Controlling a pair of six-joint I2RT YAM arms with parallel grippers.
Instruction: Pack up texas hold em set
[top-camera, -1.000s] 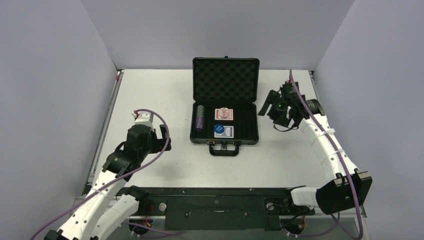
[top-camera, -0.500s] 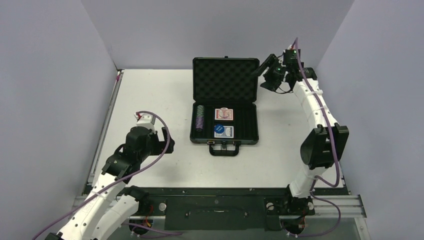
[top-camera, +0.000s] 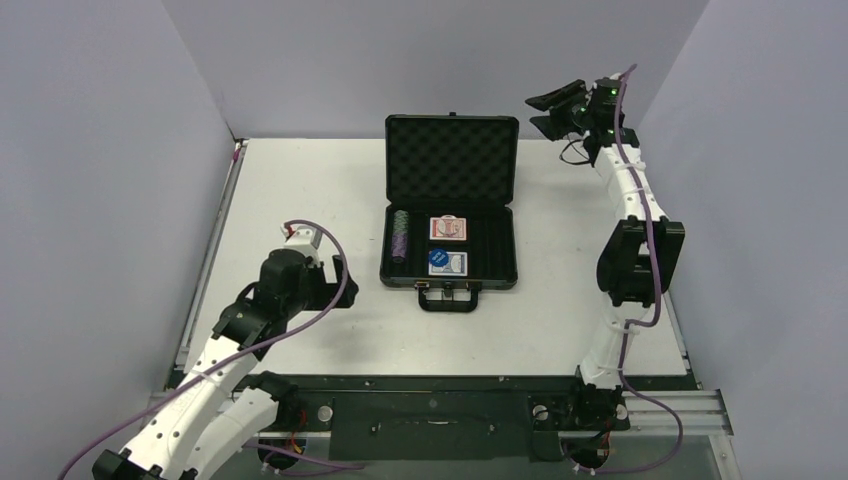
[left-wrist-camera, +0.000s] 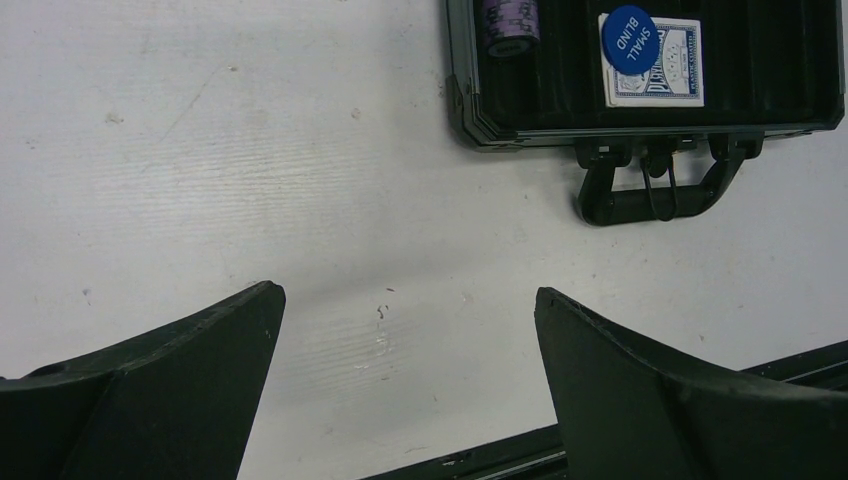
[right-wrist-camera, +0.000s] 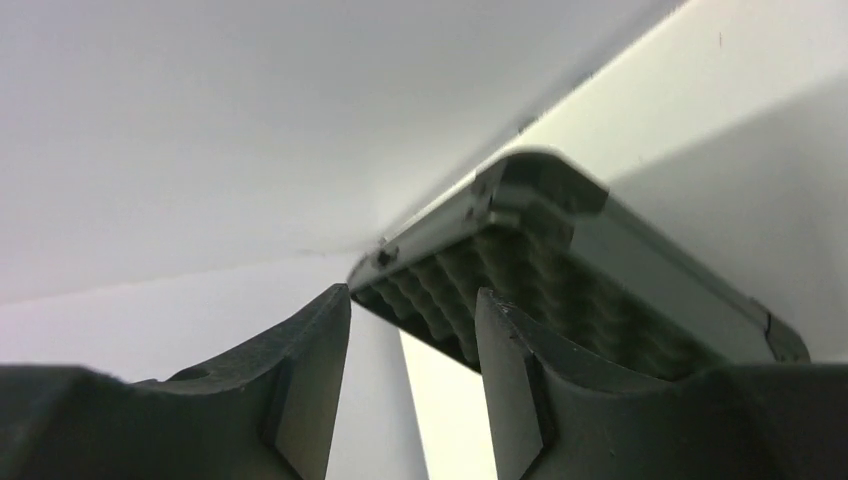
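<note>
Open poker case (top-camera: 450, 205), centre frame.
Right gripper (top-camera: 552, 100) released near its lid's upper-right corner; left gripper (top-camera: 338, 284) released, lower left.

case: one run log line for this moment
case open, lid up | red deck, blue deck, chips inside | left gripper open, left of case | right gripper open, at lid's top right corner

The upright lid (top-camera: 452, 160) walls off the far side of the case (top-camera: 448, 283), and its handle (top-camera: 448, 300) juts toward the near edge. Bare table (top-camera: 300, 190) lies left of the case, in front of the left gripper (left-wrist-camera: 405, 295), whose jaws are spread wide. The right gripper (right-wrist-camera: 412, 295), jaws apart, hangs near the lid's top right corner, close to the back wall (top-camera: 430, 60).
</note>
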